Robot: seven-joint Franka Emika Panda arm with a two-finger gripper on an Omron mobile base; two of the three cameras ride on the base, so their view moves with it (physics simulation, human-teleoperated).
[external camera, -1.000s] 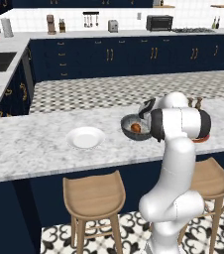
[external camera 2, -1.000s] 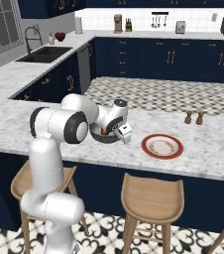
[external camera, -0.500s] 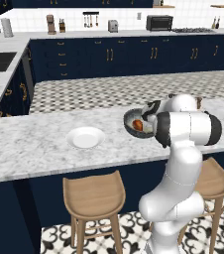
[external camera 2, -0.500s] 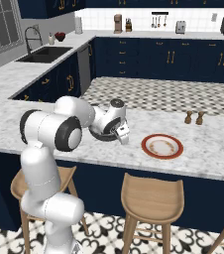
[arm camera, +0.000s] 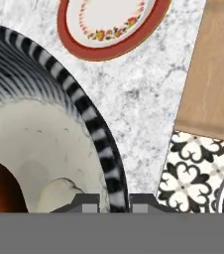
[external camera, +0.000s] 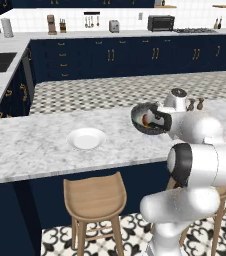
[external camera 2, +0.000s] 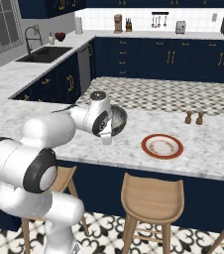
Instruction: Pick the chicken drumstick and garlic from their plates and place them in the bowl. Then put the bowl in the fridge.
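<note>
- Bowl (external camera: 150, 119) sits centre-right in left base view, tipped, up off the marble counter (external camera: 30, 145); drumstick (external camera: 145, 120) shows red-brown inside it.
- In hand view the bowl (arm camera: 49, 134) takes the left half; drumstick (arm camera: 0, 191) lower left, pale garlic (arm camera: 54, 196) just beside it at the bottom.
- Gripper (arm camera: 113, 201) at bottom centre of hand view, the two tips sit either side of the bowl's striped rim, clamped on it.
- In right base view the gripper (external camera 2: 105, 135) and bowl (external camera 2: 116, 119) are left of centre, bowl mostly hidden behind the hand.
- Red-rimmed plate (external camera 2: 162, 146) near the bowl, to its right in right base view; at top of hand view (arm camera: 111, 25), bare.
- White plate (external camera: 86, 138) left of centre in left base view, well apart from bowl, bare.
- Two small shakers (external camera 2: 194, 117) further right; wooden stools (external camera: 96, 196) under the counter edge, one stool (arm camera: 213, 69) at right of hand view over patterned floor (arm camera: 193, 173).
- Vs 0.5 s ago: bowl is higher & further from counter; neither base view shifted, so only the arm has moved. Plates haven't shifted on the counter.
</note>
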